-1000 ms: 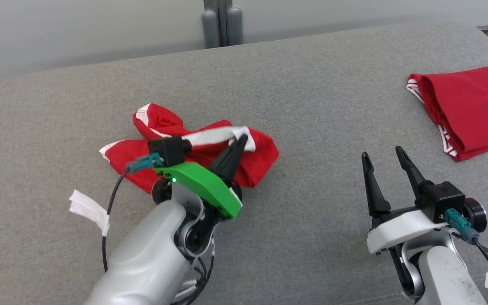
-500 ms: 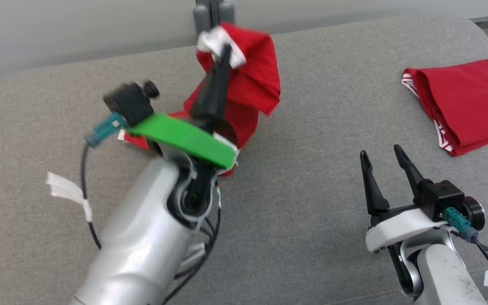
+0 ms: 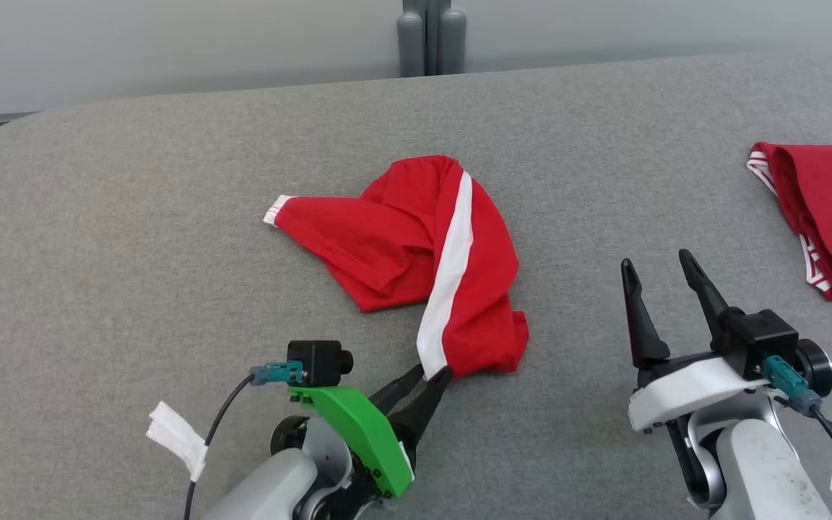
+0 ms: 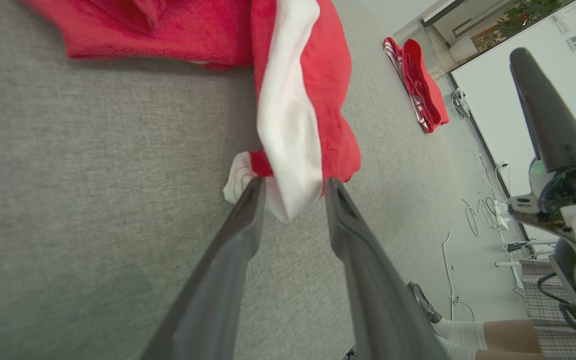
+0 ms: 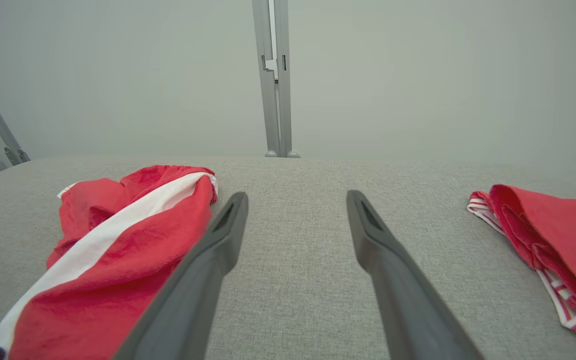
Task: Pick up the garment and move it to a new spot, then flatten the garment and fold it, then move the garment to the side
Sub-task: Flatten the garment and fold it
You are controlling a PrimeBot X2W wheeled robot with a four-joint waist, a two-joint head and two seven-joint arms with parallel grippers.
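A red garment with a white side stripe lies loosely spread on the grey padded surface, one leg reaching left. Its near end, where the stripe stops, sits between the fingertips of my left gripper at the lower centre. In the left wrist view the left gripper has its jaws apart, with the white stripe end lying loose between them. My right gripper stands open to the right of the garment, nothing between its fingers. The right wrist view shows the garment left of that open gripper.
A second red garment, folded, lies at the far right edge of the surface. A white tag hangs on my left arm's cable. Grey posts stand behind the surface. A person's legs show in the left wrist view.
My left gripper lifted the bunched garment up and away, then drew it back toward me and laid it out longer. Its jaws, shut on the cloth before, now stand apart. The head view shifted.
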